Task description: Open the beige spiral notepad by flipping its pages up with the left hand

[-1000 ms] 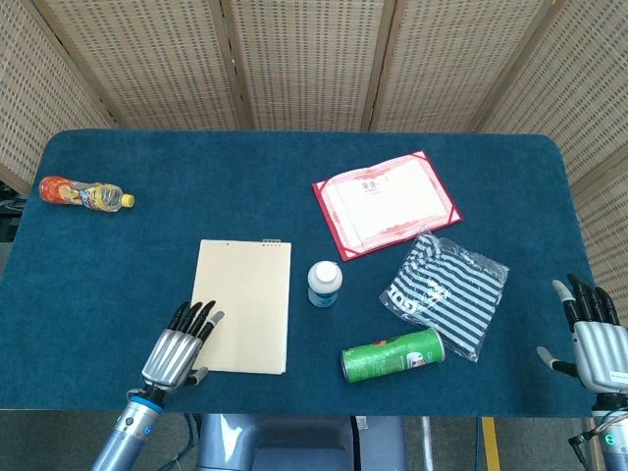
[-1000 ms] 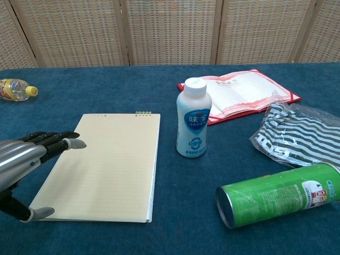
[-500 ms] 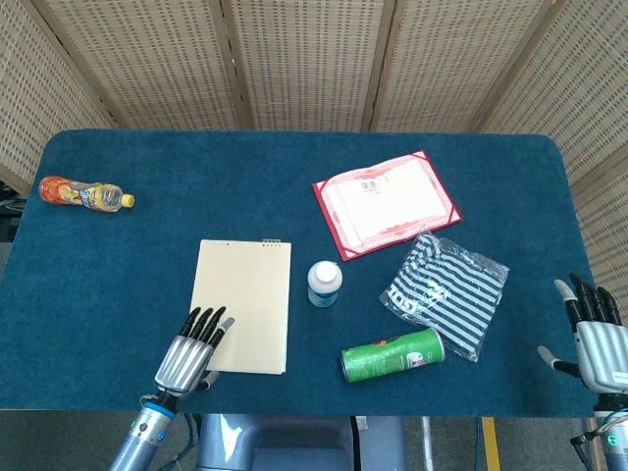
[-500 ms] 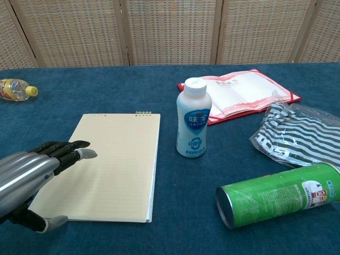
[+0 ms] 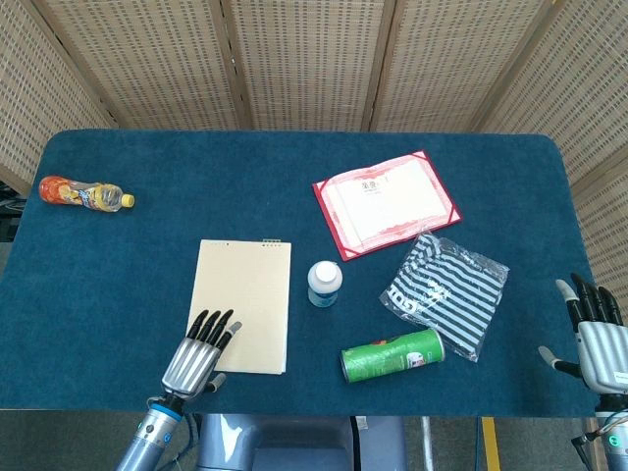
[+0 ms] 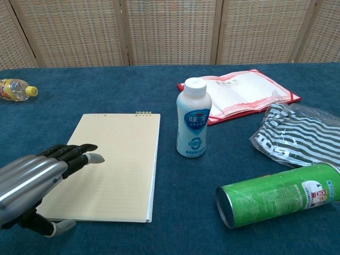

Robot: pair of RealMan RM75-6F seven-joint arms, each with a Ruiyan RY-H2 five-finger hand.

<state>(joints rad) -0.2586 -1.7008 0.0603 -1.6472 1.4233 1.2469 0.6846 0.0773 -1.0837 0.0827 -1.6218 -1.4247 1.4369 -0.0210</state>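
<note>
Left hand (image 5: 199, 351) lies flat, fingers extended and slightly spread, over the near-left corner of the beige spiral notepad (image 5: 243, 304); it holds nothing, and contact with the page cannot be confirmed. The notepad lies closed and flat on the blue table (image 5: 196, 177), extending away from the hand, faintly ruled beige top page, spiral binding at its far edge. Just right of the notepad stands a white bottle (image 5: 325, 284). Right hand (image 5: 597, 339), well apart at the table's right edge, is open and empty.
</note>
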